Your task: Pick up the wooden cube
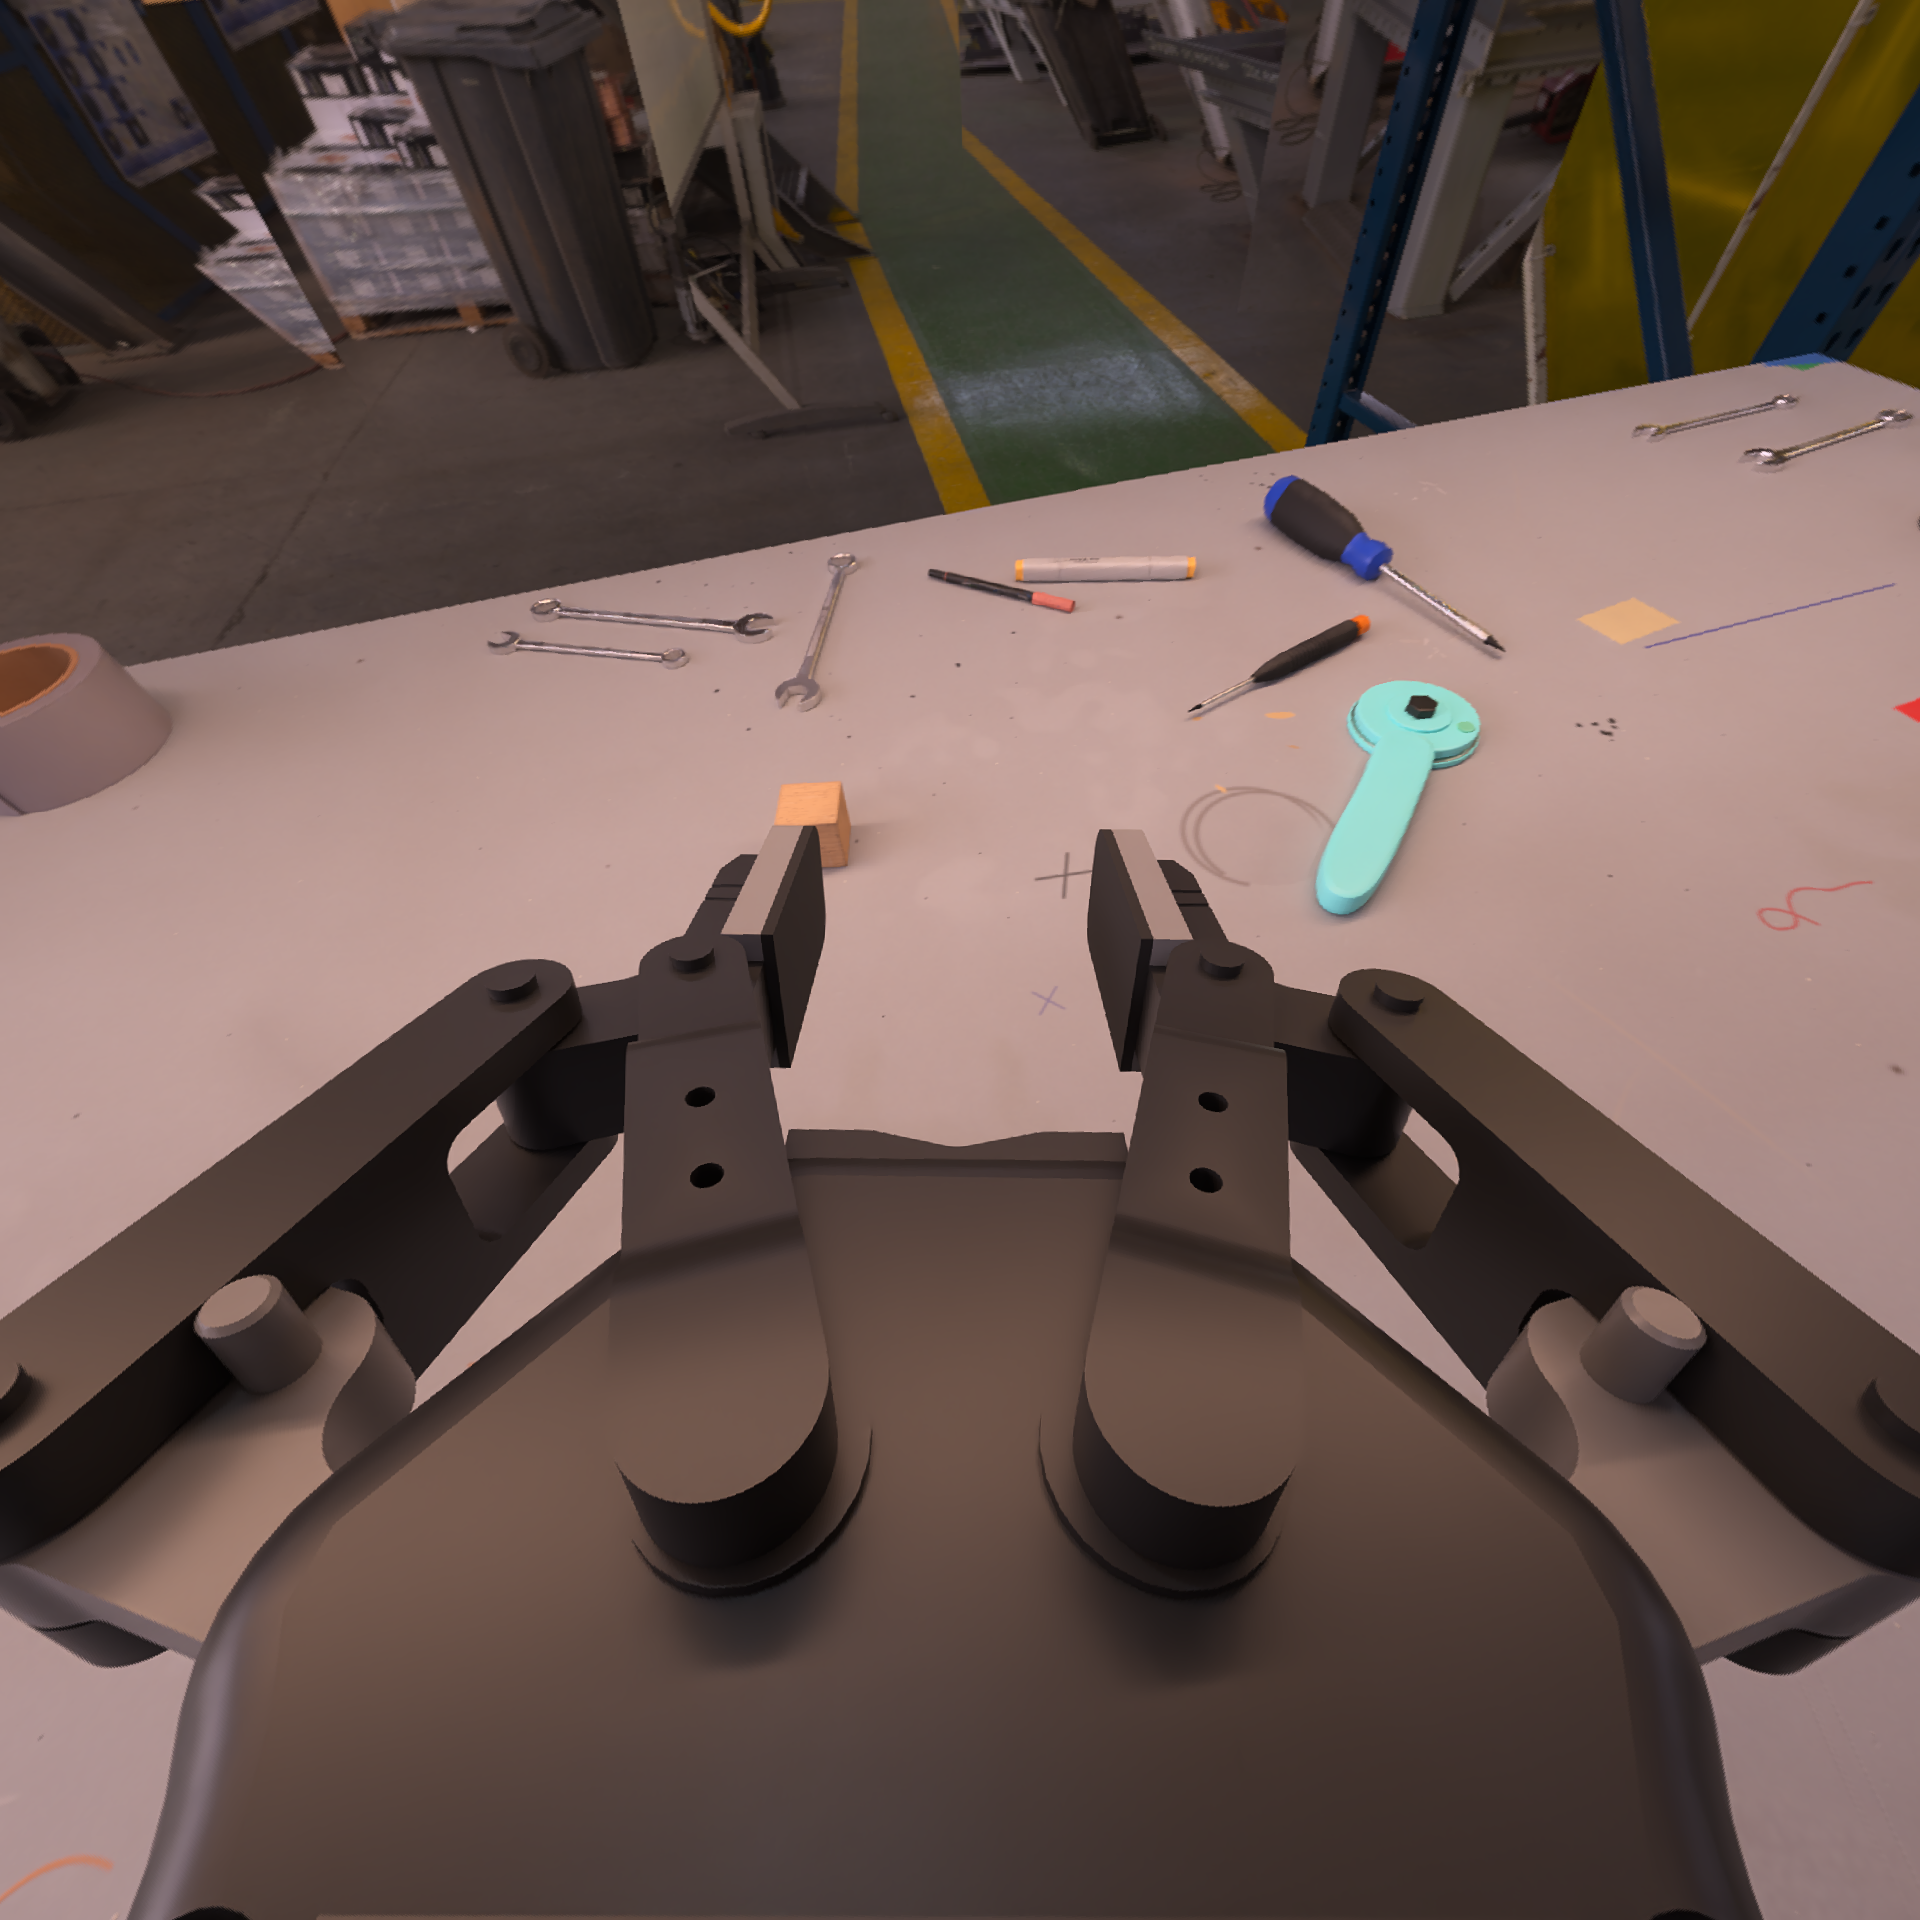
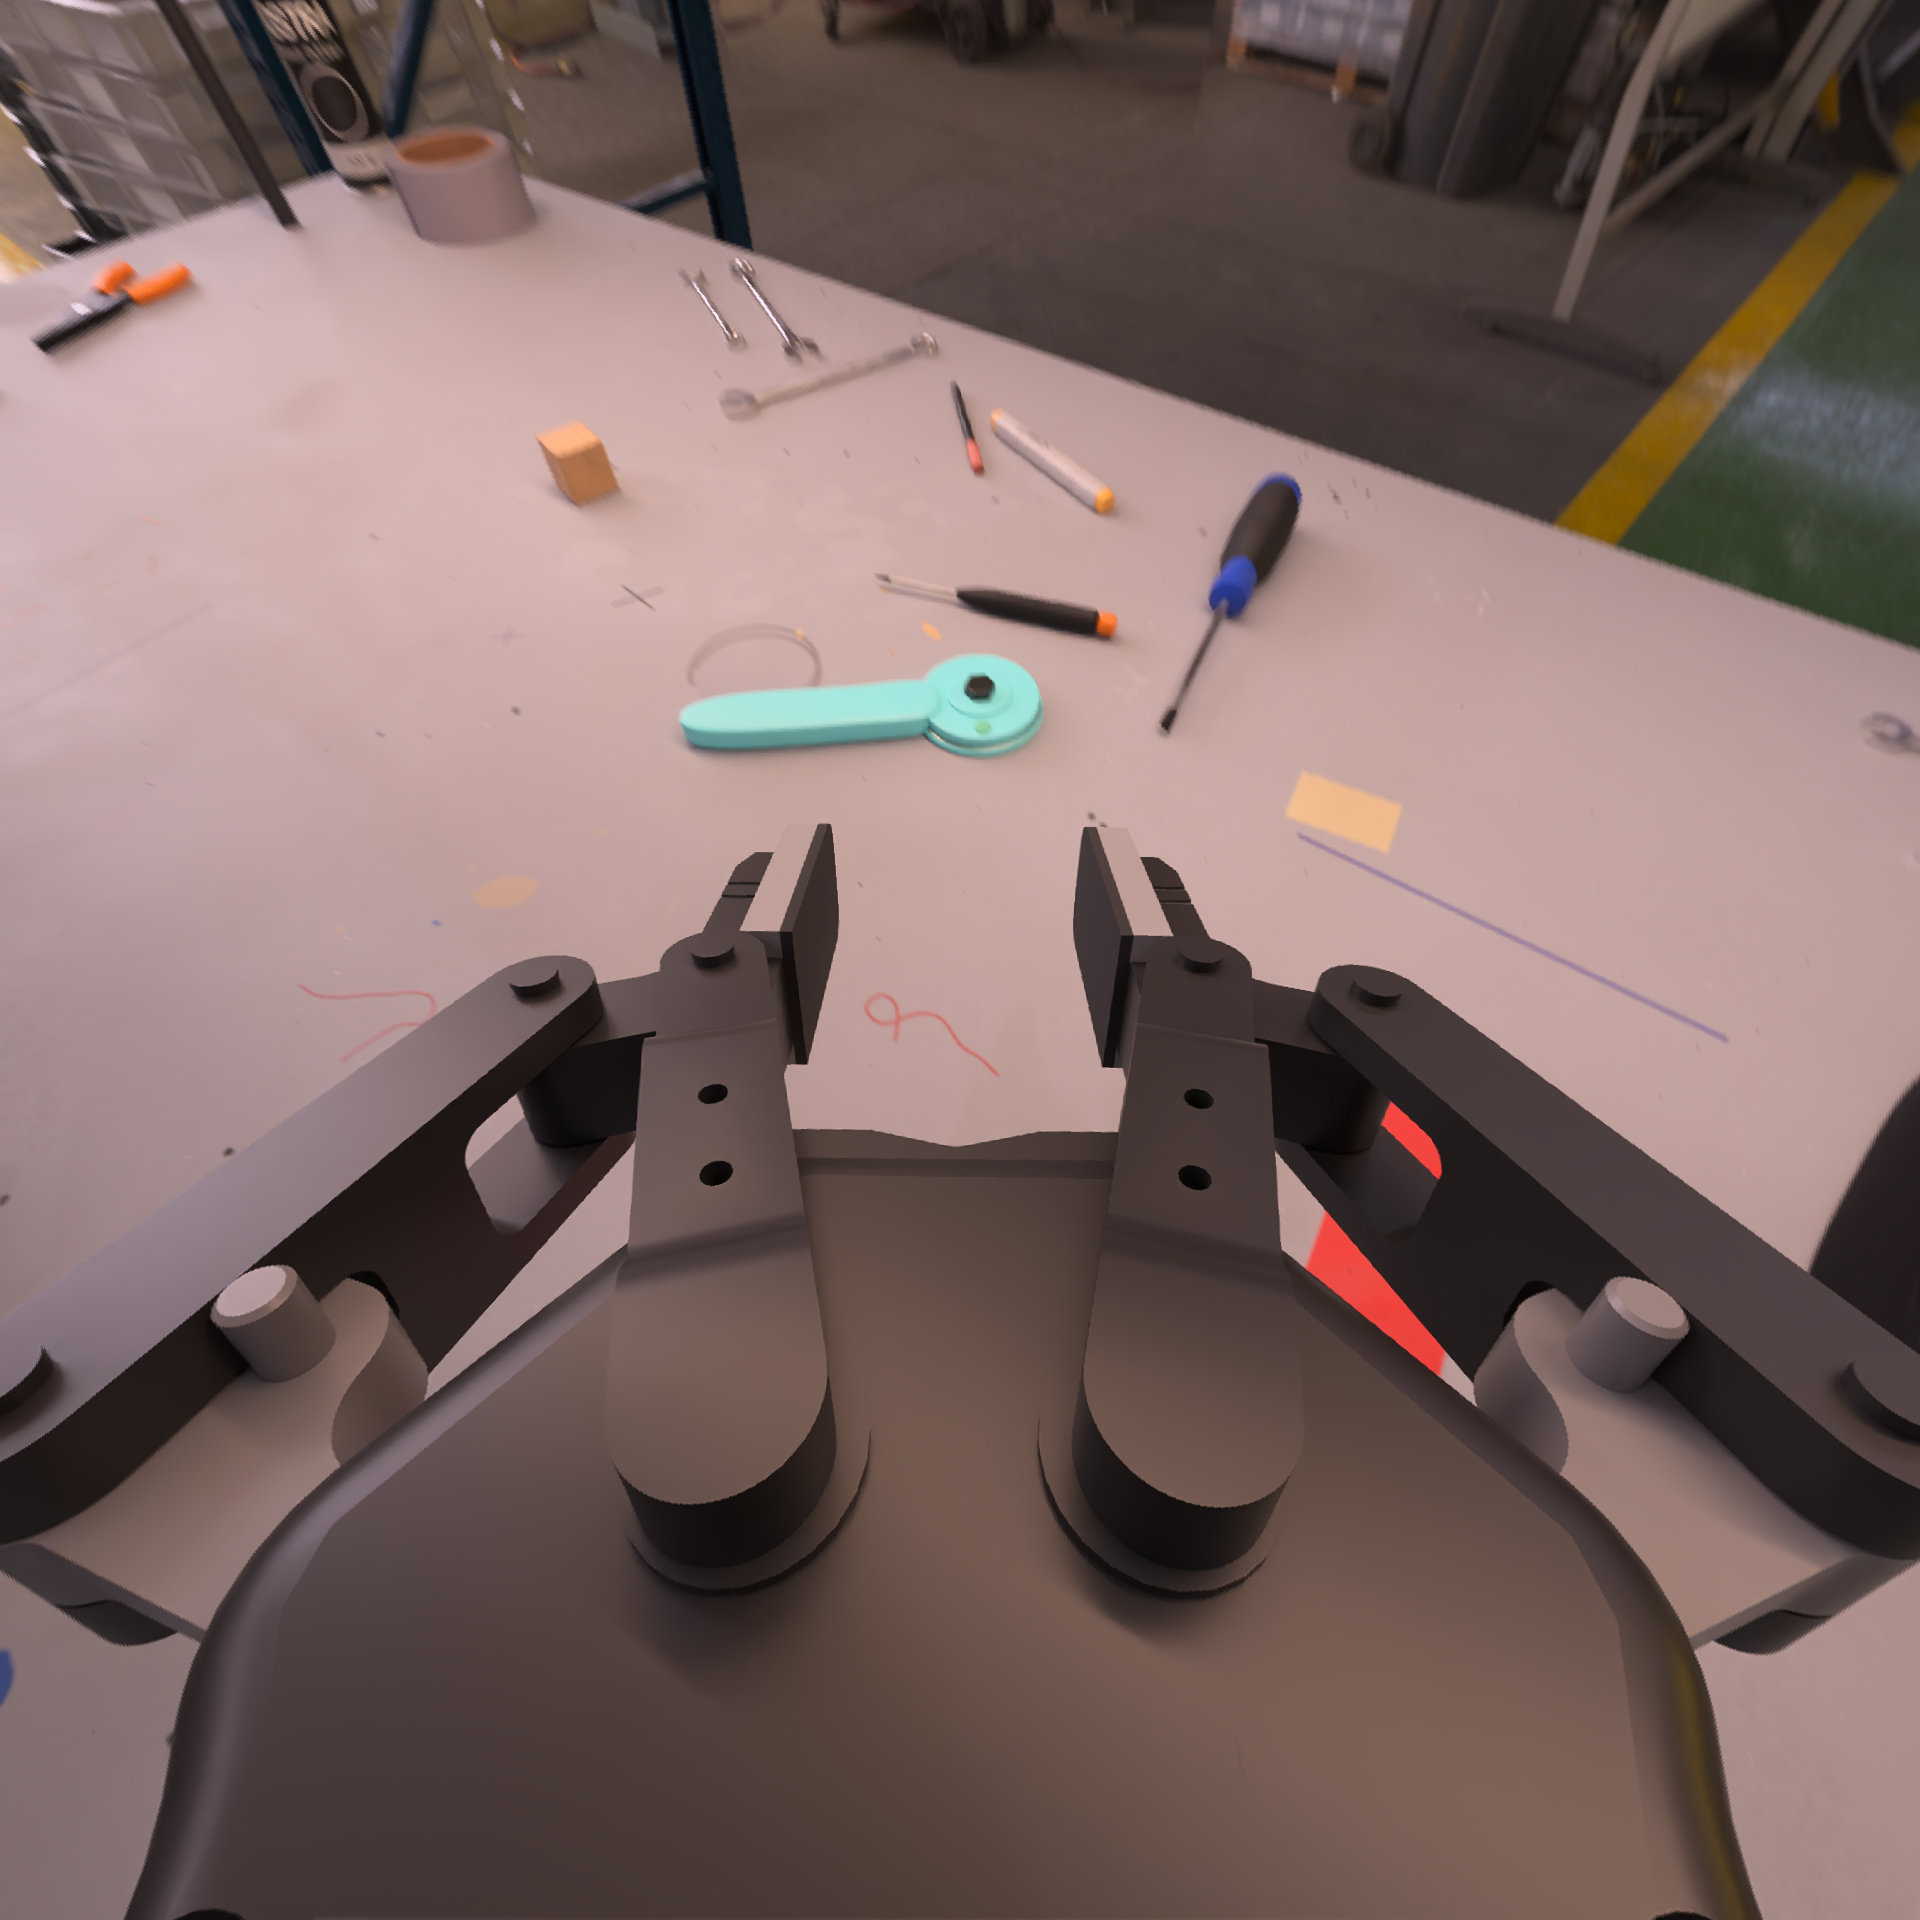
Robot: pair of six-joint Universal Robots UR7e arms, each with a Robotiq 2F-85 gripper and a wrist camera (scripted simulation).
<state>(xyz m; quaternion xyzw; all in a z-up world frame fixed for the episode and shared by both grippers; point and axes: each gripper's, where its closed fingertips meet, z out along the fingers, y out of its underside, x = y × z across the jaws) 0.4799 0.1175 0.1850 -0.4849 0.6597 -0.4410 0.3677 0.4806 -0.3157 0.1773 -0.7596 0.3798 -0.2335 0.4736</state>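
A small wooden cube point(image 1: 821, 816) sits on the grey table just beyond my left gripper's left fingertip, which hides its lower left corner. My left gripper point(image 1: 951, 857) is open and empty above the table, with the cube a little left of the gap between its fingers. The cube also shows in the right wrist view point(image 2: 577, 460), far off to the upper left. My right gripper point(image 2: 954, 857) is open and empty, well short of the cube and nearer a turquoise tool.
A turquoise round-headed tool point(image 1: 1382, 790) lies right of the cube. Beyond are several wrenches point(image 1: 649, 620), a pen point(image 1: 997, 589), a marker point(image 1: 1103, 568) and two screwdrivers point(image 1: 1371, 561). A tape roll point(image 1: 62, 717) stands at the left. The table's far edge point(image 1: 520, 608) drops to the floor.
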